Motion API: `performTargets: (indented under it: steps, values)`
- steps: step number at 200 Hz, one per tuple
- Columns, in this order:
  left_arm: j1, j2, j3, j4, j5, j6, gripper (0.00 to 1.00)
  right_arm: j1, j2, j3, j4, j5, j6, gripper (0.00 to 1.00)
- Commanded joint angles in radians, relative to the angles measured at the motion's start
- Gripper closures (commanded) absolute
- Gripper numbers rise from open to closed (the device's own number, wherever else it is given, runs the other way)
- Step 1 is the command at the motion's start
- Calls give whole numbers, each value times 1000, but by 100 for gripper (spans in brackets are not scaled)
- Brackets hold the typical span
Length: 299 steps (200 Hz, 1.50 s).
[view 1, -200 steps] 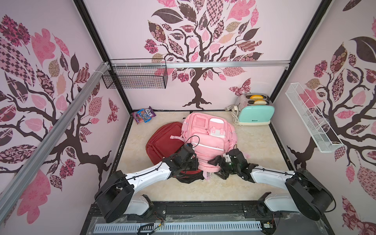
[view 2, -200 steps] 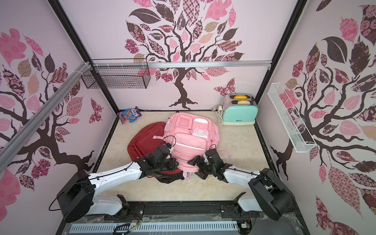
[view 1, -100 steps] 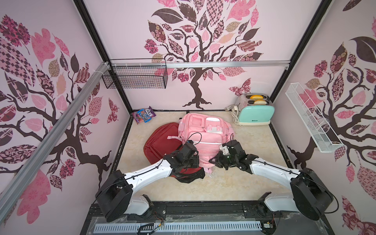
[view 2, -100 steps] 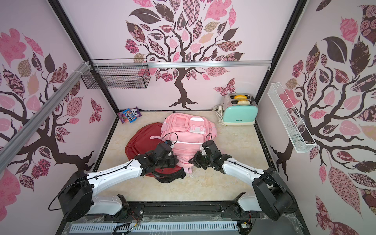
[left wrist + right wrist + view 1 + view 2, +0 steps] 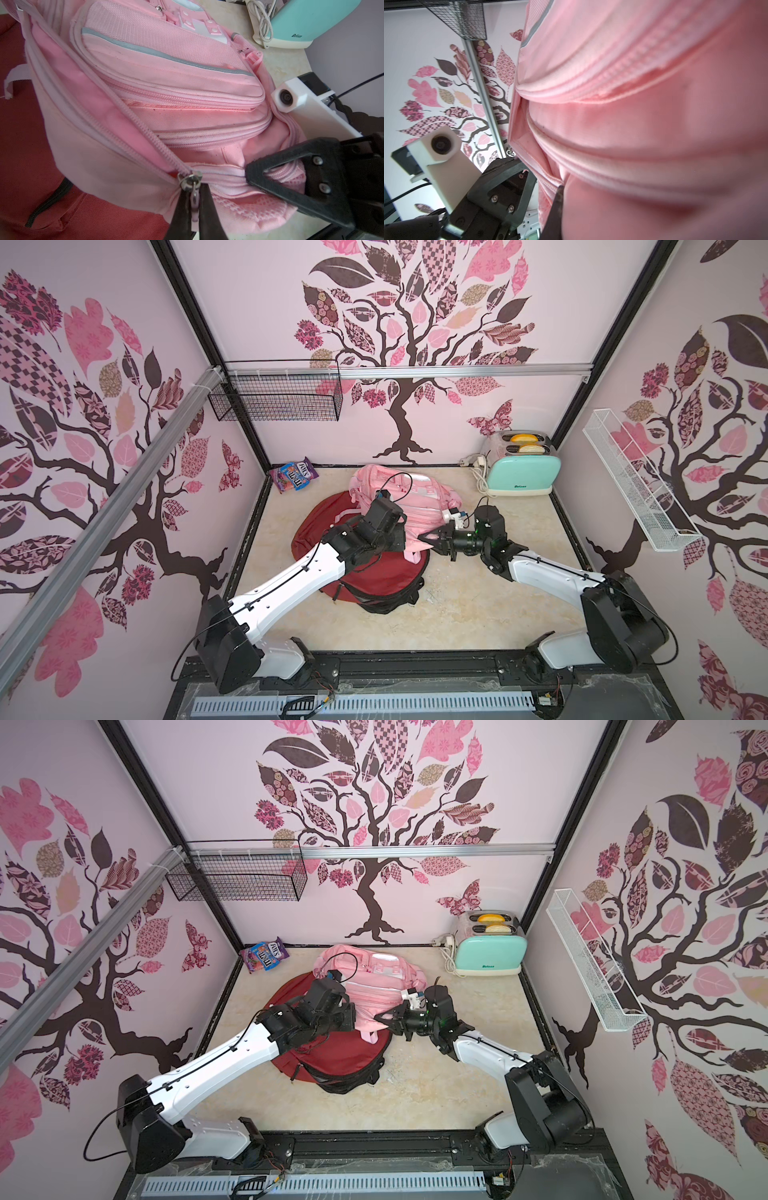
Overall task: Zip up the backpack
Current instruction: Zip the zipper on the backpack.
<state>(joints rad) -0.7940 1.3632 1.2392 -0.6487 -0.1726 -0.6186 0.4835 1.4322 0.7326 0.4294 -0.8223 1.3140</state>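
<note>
The pink backpack (image 5: pixel 419 497) (image 5: pixel 374 986) lies bunched partly over a red bag, its near end held up between both arms. Its main zipper gapes open from the metal slider (image 5: pixel 190 179) back along the bag (image 5: pixel 166 83). The short stretch from the slider to my right gripper is closed. My left gripper (image 5: pixel 195 207) is shut on the pink zipper pull hanging from the slider. My right gripper (image 5: pixel 422 537) (image 5: pixel 378 1017) (image 5: pixel 248 174) is shut on the backpack's fabric at the zipper's end seam. In the right wrist view, pink cloth (image 5: pixel 633 124) hides all but one finger (image 5: pixel 557 207).
A red bag (image 5: pixel 374 572) with black trim lies under the pink one. A mint toaster (image 5: pixel 521 468) with its white cord stands at the back right, and a candy bag (image 5: pixel 294 475) at the back left. A black wire basket (image 5: pixel 276 400) and a white wire shelf (image 5: pixel 636 485) hang on the walls.
My right gripper went from open to shut on the backpack's fabric. Both arms moved toward the back, bunching the pink backpack. The left gripper kept its hold on the pull.
</note>
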Motion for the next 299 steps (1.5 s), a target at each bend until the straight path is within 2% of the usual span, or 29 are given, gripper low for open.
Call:
performTargets:
  steps: [1,15,27,43,65,105,149,185,210,251,299]
  values:
    - [-66,-36,36,69,183,42,100,37,-3,81,319,-130,69,100]
    - [-79,-60,11,61,179,41,100,36,-27,74,239,-166,9,100]
    - [-92,-84,-26,59,173,36,100,33,-69,69,93,-186,-100,100]
    - [-110,-114,-83,59,173,27,100,25,-140,96,-235,-176,-332,100]
    - [-122,-147,-173,80,184,7,100,4,-200,146,-587,-106,-584,100]
    - [-123,-174,-314,155,214,-30,100,-43,-163,220,-917,34,-827,100]
    - [-122,-175,-398,232,220,-68,100,-43,-76,236,-978,108,-895,100]
    - [-118,-142,-406,263,245,-70,100,-44,-90,250,-1026,271,-904,100]
    - [-121,-103,-423,315,315,-42,100,-45,-83,282,-1065,331,-927,100]
    - [-122,-56,-480,347,311,-44,100,-44,-87,301,-1094,430,-962,100]
    - [-120,-53,-505,365,288,-57,100,-45,-83,301,-1093,461,-982,100]
